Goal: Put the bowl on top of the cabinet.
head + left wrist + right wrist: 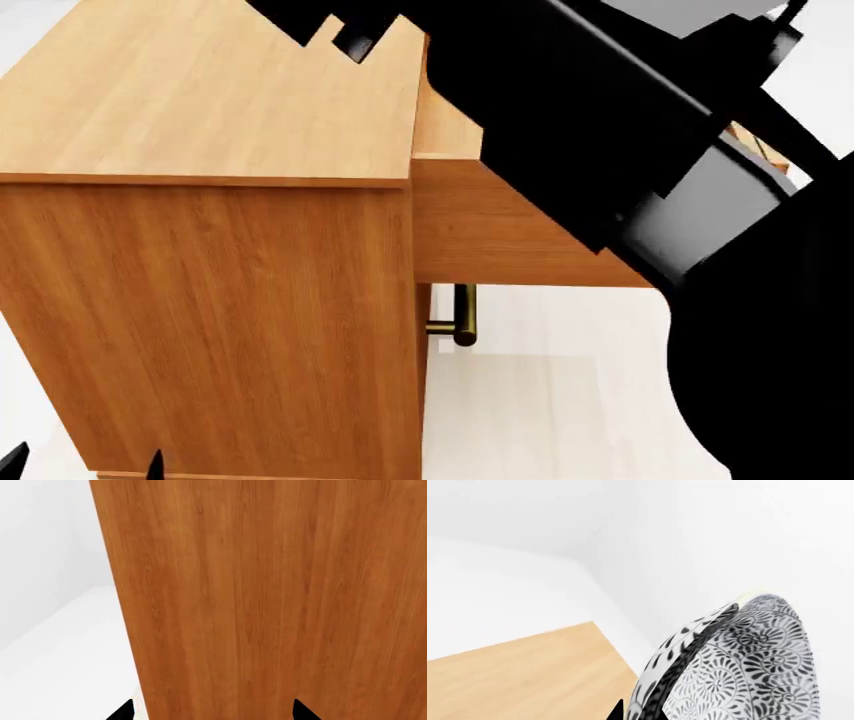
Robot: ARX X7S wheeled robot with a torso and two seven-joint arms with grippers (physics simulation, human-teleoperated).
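Note:
The bowl (pixel 740 665), white with a dense dark leaf pattern, is tilted on edge in the right wrist view. My right gripper (pixel 644 712) is shut on its rim, with one black fingertip (pixel 616 712) outside the wall. Below it lies the cabinet's pale flat top (pixel 514 675). In the head view the orange-brown cabinet (pixel 227 320) fills the left, and my black right arm (pixel 627 130) reaches over its top (pixel 200 100), hiding the bowl. My left gripper (pixel 213 715) hangs open, low beside the cabinet's side panel (pixel 267 605), with nothing between its fingertips (pixel 127 712).
A brass bar handle (pixel 461 315) sticks out from the cabinet's front, under an open drawer (pixel 507 230). White floor (pixel 561 410) lies to the right of the cabinet, and white walls meet in a corner (pixel 587 565) behind it.

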